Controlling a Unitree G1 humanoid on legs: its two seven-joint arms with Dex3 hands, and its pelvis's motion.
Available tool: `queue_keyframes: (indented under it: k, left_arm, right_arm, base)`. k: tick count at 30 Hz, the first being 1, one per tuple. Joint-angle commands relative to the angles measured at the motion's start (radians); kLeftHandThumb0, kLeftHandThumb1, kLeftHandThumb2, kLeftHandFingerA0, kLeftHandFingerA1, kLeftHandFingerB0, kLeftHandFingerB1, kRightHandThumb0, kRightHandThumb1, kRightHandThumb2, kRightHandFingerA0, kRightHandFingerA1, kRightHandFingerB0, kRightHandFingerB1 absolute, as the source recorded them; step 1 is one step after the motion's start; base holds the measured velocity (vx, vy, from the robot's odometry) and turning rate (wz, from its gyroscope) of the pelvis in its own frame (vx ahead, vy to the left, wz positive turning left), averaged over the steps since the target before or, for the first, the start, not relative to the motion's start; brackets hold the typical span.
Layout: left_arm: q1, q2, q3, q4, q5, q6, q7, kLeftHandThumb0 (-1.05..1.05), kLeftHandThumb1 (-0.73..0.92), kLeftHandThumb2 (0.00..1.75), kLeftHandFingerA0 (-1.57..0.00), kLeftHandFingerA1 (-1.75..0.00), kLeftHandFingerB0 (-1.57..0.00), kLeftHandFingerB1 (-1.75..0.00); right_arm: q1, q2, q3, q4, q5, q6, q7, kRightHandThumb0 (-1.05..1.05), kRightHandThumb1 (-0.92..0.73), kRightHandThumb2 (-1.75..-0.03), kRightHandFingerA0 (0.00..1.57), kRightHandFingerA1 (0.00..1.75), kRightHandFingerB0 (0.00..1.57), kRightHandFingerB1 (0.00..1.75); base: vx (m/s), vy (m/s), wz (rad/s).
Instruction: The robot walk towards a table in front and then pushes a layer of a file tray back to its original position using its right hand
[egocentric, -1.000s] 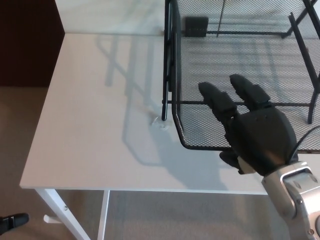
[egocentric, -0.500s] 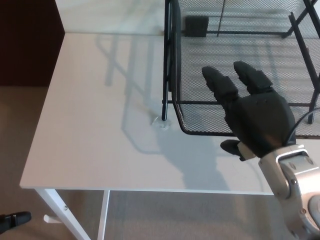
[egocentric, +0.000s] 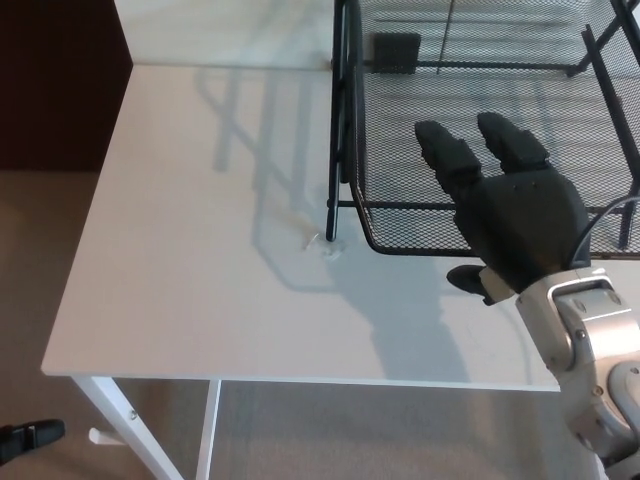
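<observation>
A black wire-mesh file tray (egocentric: 400, 130) stands on the white table (egocentric: 190, 250) at the right. Its lowest layer (egocentric: 410, 238) sticks out only a little past the black frame post (egocentric: 333, 215). My right hand (egocentric: 510, 220) is open, its fingers (egocentric: 450, 160) stretched forward over the mesh, with the palm pressed against the layer's front rim. The thumb shows below the rim. My left hand just shows at the lower left edge of the picture.
The table's front edge (egocentric: 300, 378) runs across the lower picture, with a white leg (egocentric: 130, 425) beneath it. A small scrap (egocentric: 322, 245) lies by the tray's post. A dark wall panel (egocentric: 55, 80) stands at the far left. A fingertip of my left hand shows over the carpet.
My right hand has pushed forward and the lowest layer has slid back into the frame, its front rim now much nearer the post. The camera has shifted slightly.
</observation>
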Motion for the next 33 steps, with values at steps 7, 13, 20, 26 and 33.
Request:
queue_keyframes:
  k: [7, 13, 20, 26, 33]
  left_arm:
    - [-0.002, 0.017, -0.003, -0.003, 0.002, 0.016, 0.007, 0.16, 0.18, 0.90, -0.74, -0.83, -0.40, -0.66]
    - [-0.003, 0.018, -0.002, -0.008, 0.000, 0.022, 0.009, 0.16, 0.18, 0.90, -0.74, -0.83, -0.40, -0.66]
    - [0.001, 0.020, 0.003, -0.003, -0.006, 0.014, -0.012, 0.13, 0.18, 0.92, -0.70, -0.83, -0.38, -0.67]
    - [-0.003, 0.019, 0.009, -0.001, -0.011, 0.019, -0.005, 0.14, 0.18, 0.92, -0.72, -0.84, -0.38, -0.67]
    - [0.003, 0.016, 0.007, 0.008, -0.004, 0.017, 0.008, 0.18, 0.20, 0.91, -0.74, -0.84, -0.39, -0.66]
  right_arm:
    - [0.152, -0.034, 0.021, -0.220, 0.027, -0.019, -0.030, -0.47, -0.34, -0.67, 0.00, 0.09, 0.00, 0.12]
    - [0.193, -0.042, 0.026, -0.282, 0.020, -0.036, -0.046, -0.49, -0.34, -0.69, 0.00, 0.10, 0.00, 0.12]
    - [0.385, -0.092, 0.035, -0.591, 0.021, -0.111, -0.034, -0.65, -0.41, -0.72, 0.00, 0.00, 0.00, 0.01]
    - [0.478, -0.105, 0.024, -0.715, 0.049, -0.130, 0.009, -0.66, -0.42, -0.73, 0.00, 0.00, 0.00, 0.00]
    - [0.695, -0.172, -0.034, -0.895, 0.154, -0.260, -0.053, -0.65, -0.41, -0.72, 0.00, 0.00, 0.00, 0.00]
  base:
    - [0.00, 0.000, 0.00]
    - [0.00, 0.000, 0.00]
    - [0.00, 0.000, 0.00]
    - [0.00, 0.000, 0.00]
    - [0.00, 0.000, 0.00]
